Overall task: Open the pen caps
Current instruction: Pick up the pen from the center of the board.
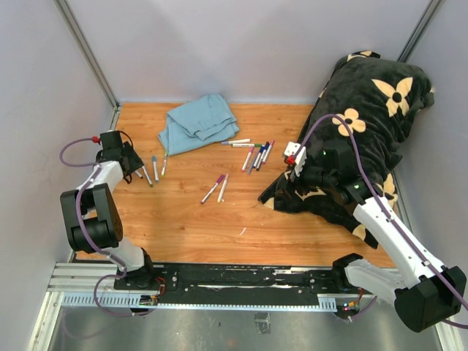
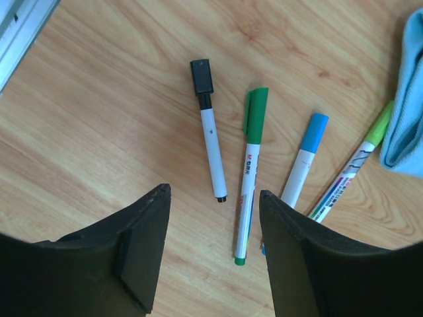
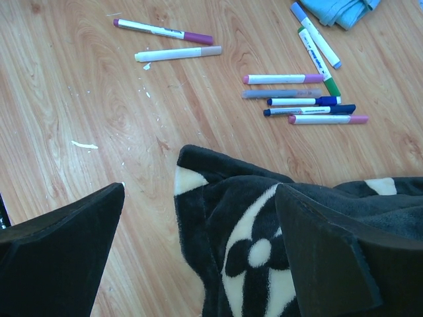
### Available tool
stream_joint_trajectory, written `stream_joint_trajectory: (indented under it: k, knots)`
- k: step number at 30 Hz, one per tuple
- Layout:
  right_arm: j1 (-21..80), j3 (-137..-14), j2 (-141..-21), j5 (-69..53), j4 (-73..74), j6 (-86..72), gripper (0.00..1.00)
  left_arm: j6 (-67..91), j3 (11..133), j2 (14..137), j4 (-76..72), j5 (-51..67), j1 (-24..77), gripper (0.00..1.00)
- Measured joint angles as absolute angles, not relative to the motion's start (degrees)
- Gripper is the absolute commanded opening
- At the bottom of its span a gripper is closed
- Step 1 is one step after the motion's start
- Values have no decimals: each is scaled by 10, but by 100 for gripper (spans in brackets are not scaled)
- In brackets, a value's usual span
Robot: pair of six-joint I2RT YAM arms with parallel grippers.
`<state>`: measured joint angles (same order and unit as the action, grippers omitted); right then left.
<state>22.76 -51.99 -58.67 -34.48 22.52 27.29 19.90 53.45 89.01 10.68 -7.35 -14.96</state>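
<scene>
So the left gripper (image 2: 215, 196) hung with its fingers apart, holding nothing, over four markers (image 2: 213, 148) with their pen caps (image 2: 255, 111) all on: black, green, blue, lime. I'd have clamped the green barrel squarely so the other arm could tug the cap. Count: four there, a pair (image 1: 217, 188) mid-table, roughly seven beside the blue cloth (image 1: 196, 123). The right gripper (image 3: 199, 188) sat wide open over the blanket (image 3: 264, 251).

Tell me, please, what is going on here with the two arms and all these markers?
The left gripper hangs open above markers on the table's left side, with a black cap, a green cap and a blue cap, all seemingly on. The right gripper, also open, hovers over the flowered blanket beside a cluster of more markers. Neither holds anything.
</scene>
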Motion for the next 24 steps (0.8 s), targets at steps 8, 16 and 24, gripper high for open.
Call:
stream_joint_trajectory:
  k: [8,16,24]
  knots:
    - [232,-519,-587,-345,225,273,98,194,566,944,116,-66,-162,40]
    - [237,-519,-587,-346,225,273,98,194,618,1002,128,-55,-164,34]
    - [239,-519,-587,-346,225,273,98,194,634,1036,139,-60,-164,35]
